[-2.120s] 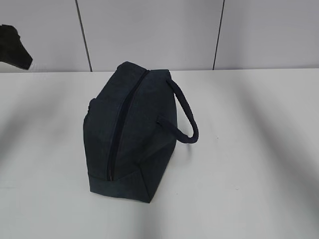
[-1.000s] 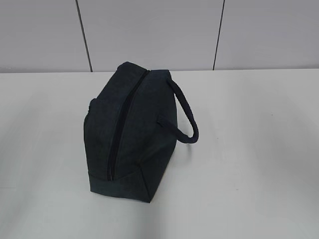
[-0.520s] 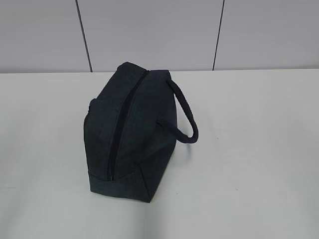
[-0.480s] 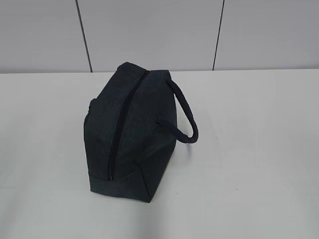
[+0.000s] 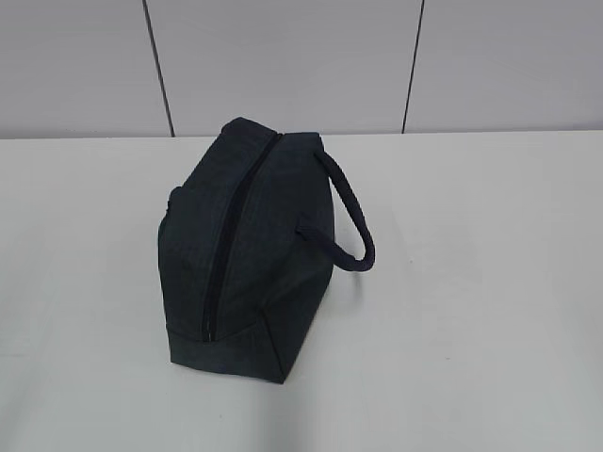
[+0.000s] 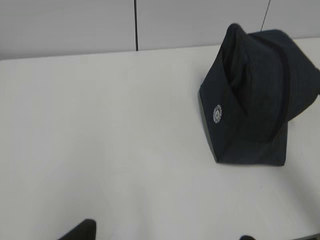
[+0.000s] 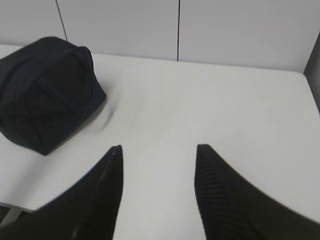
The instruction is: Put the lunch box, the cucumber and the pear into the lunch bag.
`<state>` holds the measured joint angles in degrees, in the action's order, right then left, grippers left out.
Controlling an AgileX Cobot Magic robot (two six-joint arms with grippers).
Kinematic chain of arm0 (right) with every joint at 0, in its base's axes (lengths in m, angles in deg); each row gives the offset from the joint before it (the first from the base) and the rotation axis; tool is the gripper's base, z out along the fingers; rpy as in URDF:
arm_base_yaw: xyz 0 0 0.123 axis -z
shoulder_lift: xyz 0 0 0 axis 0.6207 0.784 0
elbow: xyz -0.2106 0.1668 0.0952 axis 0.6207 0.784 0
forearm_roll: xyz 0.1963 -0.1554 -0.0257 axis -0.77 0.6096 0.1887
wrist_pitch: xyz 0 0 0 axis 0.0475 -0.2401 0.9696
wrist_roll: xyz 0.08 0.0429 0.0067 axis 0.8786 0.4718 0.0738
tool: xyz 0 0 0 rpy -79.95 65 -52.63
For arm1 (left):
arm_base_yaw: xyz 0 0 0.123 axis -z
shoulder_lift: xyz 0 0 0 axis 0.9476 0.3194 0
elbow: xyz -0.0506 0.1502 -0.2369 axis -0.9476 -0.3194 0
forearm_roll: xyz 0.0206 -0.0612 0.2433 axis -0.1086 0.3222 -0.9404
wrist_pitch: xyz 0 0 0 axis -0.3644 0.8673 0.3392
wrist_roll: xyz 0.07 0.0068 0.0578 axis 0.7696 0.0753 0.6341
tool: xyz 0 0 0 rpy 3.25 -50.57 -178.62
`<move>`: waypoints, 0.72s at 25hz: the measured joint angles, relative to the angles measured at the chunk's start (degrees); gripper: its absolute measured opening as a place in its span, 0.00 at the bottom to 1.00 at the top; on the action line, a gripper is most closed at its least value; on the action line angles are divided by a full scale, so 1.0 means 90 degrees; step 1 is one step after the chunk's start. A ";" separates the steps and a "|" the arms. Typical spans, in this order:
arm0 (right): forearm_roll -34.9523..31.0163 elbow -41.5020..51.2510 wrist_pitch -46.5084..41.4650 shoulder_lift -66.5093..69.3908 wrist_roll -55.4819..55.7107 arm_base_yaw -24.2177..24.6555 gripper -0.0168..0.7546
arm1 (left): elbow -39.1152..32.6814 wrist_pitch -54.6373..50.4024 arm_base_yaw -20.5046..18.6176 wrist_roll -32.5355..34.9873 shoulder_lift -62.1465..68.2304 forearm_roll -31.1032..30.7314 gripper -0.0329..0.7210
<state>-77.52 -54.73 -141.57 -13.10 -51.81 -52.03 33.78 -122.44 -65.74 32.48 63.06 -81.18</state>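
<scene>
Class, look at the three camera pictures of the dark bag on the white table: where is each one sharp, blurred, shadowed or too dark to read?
Exterior view: even light, soft grey shadows on the table, lunch bag sharp but so dark its zipper barely shows. Left wrist view: bag slightly soft, round logo readable as a pale spot only. Right wrist view: open right pincer close, dark and blurred; bag nearly featureless.
</scene>
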 joint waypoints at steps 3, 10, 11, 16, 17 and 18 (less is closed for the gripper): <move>-0.0004 0.0602 0.0000 0.0000 0.0000 0.0000 0.53 | -0.0224 0.0274 0.0000 -0.0005 0.0000 0.0008 0.69; -0.0046 0.2085 -0.0020 0.0000 0.0000 0.0000 0.63 | -0.0508 0.0987 0.0000 -0.0013 0.0000 0.0079 0.69; -0.0034 0.2142 -0.0020 0.0000 0.0000 0.0000 0.63 | -0.0516 0.1005 0.0000 -0.0013 0.0000 0.0087 0.69; -0.0025 0.2337 0.0596 0.0000 0.0000 0.0000 0.64 | -0.0516 0.1033 0.0000 -0.0030 0.0000 0.0094 0.69; -0.0025 0.2409 0.0704 0.0000 0.0000 0.0000 0.64 | -0.0516 0.1040 0.0000 -0.0030 0.0000 0.0099 0.69; -0.0025 0.2457 0.0749 0.0000 0.0000 0.0000 0.64 | -0.0516 0.1040 0.0000 -0.0030 0.0000 0.0099 0.69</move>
<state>-77.74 -32.61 -134.83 -13.10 -51.81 -52.03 29.14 -113.08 -65.74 32.22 63.06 -80.29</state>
